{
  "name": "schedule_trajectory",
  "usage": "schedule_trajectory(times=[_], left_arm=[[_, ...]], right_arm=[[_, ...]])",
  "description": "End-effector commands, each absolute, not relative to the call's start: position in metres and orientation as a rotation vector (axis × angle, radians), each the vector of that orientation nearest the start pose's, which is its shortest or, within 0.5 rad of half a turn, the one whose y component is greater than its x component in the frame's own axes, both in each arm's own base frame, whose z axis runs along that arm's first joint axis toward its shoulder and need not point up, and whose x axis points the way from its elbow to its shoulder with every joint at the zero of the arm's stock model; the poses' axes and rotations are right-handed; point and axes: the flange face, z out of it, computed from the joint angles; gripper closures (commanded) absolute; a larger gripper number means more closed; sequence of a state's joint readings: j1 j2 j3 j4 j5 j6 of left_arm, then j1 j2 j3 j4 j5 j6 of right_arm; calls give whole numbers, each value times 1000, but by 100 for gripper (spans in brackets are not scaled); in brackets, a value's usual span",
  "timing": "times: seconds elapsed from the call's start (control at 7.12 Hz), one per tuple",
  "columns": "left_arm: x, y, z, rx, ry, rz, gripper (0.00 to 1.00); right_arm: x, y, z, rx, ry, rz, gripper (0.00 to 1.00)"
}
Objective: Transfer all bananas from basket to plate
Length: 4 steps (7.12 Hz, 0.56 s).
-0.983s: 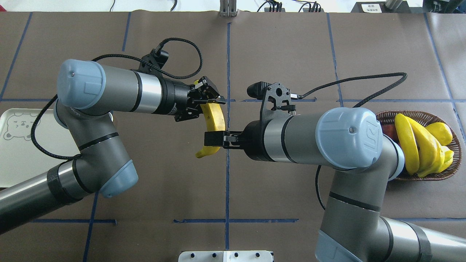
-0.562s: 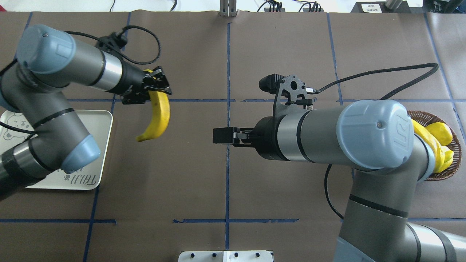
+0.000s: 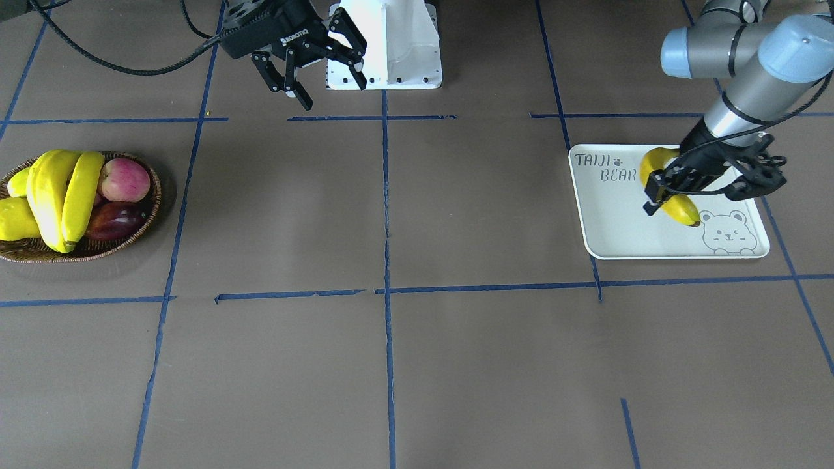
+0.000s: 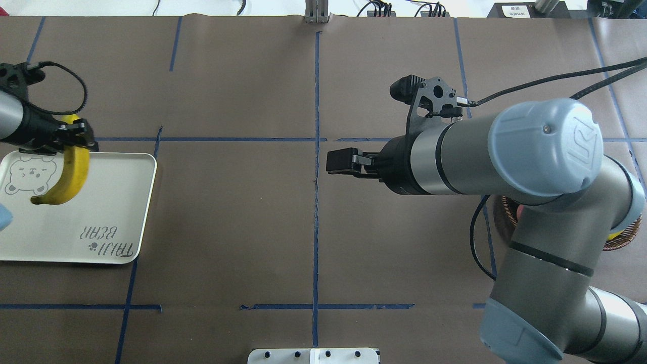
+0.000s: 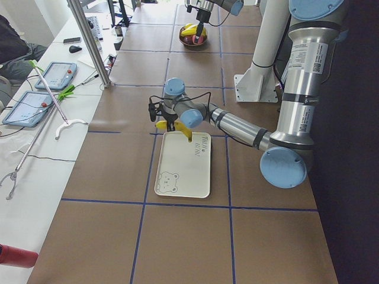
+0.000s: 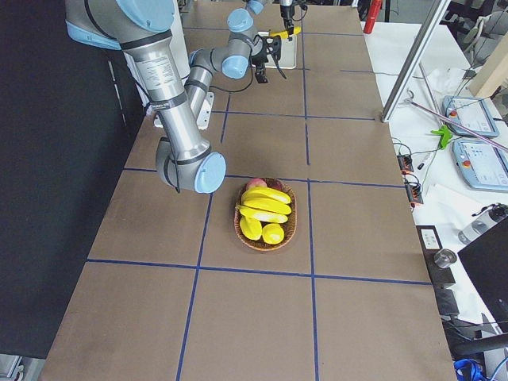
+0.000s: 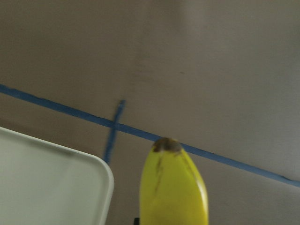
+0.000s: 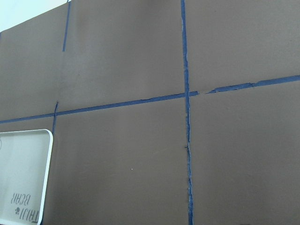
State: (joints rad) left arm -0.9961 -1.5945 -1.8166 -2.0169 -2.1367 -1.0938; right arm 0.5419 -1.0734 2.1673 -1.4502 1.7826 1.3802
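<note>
My left gripper (image 4: 76, 139) is shut on the upper end of one yellow banana (image 4: 65, 177) and holds it over the white plate (image 4: 111, 212), beside the bear drawing. In the front view the gripper (image 3: 677, 182), banana (image 3: 674, 198) and plate (image 3: 619, 221) show at the right; I cannot tell whether the banana's tip touches the plate. The left wrist view shows the banana's tip (image 7: 173, 187) and a plate corner (image 7: 47, 178). My right gripper (image 3: 332, 88) is open and empty above mid-table. The wicker basket (image 3: 19, 251) holds the other bananas (image 3: 62, 195).
The basket also holds a red-pink apple (image 3: 124, 179), a dark fruit (image 3: 114, 221) and a plump yellow-green fruit (image 3: 13, 218). In the overhead view my right arm hides most of the basket (image 4: 624, 237). The white robot base (image 3: 384, 45) stands at the table's robot side.
My right gripper stayed open and drew back to the right. My left arm swung the banana from mid-table leftward to over the plate.
</note>
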Motion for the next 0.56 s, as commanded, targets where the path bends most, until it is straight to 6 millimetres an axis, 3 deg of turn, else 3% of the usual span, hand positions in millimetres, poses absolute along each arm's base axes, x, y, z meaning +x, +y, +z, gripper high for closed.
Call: schedule_trajectory(times=[0.0, 0.42], left_arm=[[192, -460, 557, 18, 776, -243, 100], [194, -474, 599, 29, 682, -258, 100]], right_arm=[[-370, -367, 135, 246, -1170, 194, 0], [-368, -370, 137, 249, -1164, 205, 0]])
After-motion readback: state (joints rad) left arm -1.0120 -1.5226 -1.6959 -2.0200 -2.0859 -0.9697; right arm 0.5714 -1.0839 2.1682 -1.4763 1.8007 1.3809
